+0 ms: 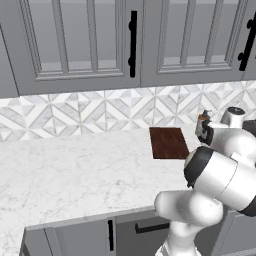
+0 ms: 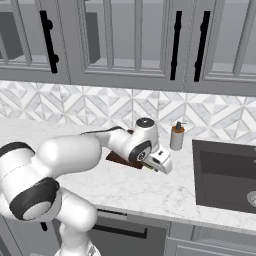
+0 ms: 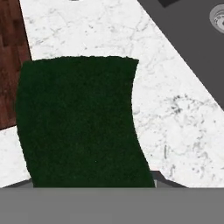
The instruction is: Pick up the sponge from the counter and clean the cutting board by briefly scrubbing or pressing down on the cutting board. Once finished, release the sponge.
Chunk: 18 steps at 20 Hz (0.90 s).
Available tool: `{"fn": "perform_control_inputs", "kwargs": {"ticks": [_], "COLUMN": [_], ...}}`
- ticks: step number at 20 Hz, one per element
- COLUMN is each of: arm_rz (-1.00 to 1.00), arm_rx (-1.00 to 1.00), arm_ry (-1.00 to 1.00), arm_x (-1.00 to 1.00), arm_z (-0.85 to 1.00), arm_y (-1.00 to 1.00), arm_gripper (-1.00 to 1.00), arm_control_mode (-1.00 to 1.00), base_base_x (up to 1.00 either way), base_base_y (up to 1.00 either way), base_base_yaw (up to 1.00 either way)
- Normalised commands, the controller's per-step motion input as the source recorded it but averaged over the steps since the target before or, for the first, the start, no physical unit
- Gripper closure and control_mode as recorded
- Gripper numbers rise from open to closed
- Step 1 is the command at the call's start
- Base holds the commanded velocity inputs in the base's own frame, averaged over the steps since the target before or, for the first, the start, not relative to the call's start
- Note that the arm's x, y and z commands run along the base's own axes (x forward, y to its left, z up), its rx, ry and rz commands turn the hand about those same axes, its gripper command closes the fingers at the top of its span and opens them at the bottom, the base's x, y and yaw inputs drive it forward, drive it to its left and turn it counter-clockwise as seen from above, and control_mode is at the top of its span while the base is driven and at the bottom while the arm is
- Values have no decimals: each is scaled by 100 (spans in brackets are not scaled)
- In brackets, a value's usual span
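The two-finger gripper (image 2: 154, 167) looks clamped on the small dark-green rectangular sponge (image 3: 81, 122), fingertips hidden behind it, above the white marble counter (image 3: 175, 113), just beside the dark reddish-brown wooden cutting board (image 1: 168, 142).

The sponge (image 3: 81, 122) is showing dark green, the cutting board (image 1: 168, 142) reddish-brown grain, the counter (image 1: 75, 165) white marble veining grey.
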Motion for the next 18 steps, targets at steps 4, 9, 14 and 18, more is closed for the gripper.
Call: {"fn": "perform_control_inputs", "kwargs": {"ticks": [4,9,14,18], "arm_rz": [0,0,0,4], "arm_rx": [0,0,0,0], "arm_ry": [-6,10,8,0], "arm_x": [-5,0,1,0], "arm_z": [-56,-24,-54,-49], "arm_y": [1,0,0,-11], "arm_gripper": [100,100,100,100], "arm_control_mode": [-100,-100,-100,-100], "base_base_x": [0,0,0,0], "base_base_y": [0,0,0,0], "base_base_yaw": [0,0,0,0]}}
